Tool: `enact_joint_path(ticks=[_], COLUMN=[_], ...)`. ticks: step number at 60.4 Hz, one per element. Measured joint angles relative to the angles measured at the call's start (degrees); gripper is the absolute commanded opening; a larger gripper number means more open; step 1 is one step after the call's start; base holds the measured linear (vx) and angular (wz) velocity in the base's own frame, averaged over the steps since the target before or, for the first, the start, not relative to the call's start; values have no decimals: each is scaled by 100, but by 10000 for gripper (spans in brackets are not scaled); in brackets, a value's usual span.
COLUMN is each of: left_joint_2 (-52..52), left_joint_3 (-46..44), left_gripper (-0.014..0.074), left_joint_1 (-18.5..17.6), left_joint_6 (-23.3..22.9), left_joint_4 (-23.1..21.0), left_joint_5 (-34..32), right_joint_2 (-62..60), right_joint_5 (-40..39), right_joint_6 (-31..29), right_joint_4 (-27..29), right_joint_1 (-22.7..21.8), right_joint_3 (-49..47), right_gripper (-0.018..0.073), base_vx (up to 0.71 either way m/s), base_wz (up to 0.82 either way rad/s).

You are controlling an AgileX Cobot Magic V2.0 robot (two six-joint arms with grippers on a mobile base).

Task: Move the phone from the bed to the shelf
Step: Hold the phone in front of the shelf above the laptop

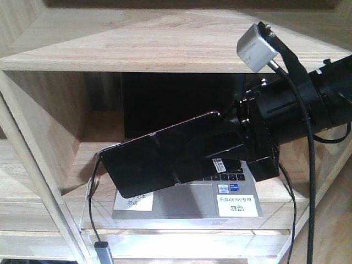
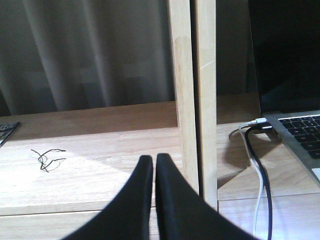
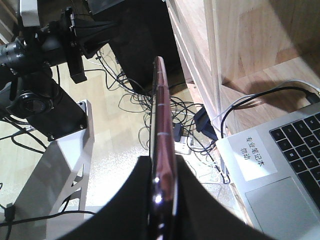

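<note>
My right gripper (image 1: 212, 154) is shut on the phone (image 1: 148, 159), a glossy black slab with a centre crease and pinkish rim. It holds the phone tilted in the air in front of the light wooden shelf (image 1: 137, 44), just above the grey laptop (image 1: 187, 203). In the right wrist view the phone (image 3: 161, 125) shows edge-on, clamped between the fingers of the right gripper (image 3: 164, 167). My left gripper (image 2: 153, 160) is shut on nothing, held level out in front of the shelf, left of an upright divider (image 2: 192, 100). The bed is out of view.
The open laptop (image 3: 280, 165) with white labels fills the compartment floor; its black screen (image 1: 181, 104) stands behind the phone. Charging cables (image 2: 260, 170) run off its left side. Tangled cables (image 3: 165, 110) lie on the floor beside the white robot base (image 3: 60, 165).
</note>
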Motion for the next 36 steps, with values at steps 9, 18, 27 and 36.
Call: enact_joint_path(ticks=[9,18,27,36], left_joint_2=[0,0,0,0], left_joint_3=[0,0,0,0], left_gripper=[1,1,1,1], left_joint_1=[0,0,0,0], left_joint_6=[0,0,0,0], left_joint_4=[0,0,0,0], left_joint_5=[0,0,0,0], right_joint_2=[0,0,0,-22], right_joint_5=[0,0,-11,-36], right_joint_6=[0,0,0,6], right_joint_4=[0,133,220,246], right_joint_1=[0,0,0,0], right_joint_3=[0,0,0,0], right_gripper=[-2,-2,-2,-2], base_vx=[0,0,0,0], base_wz=[0,0,0,0])
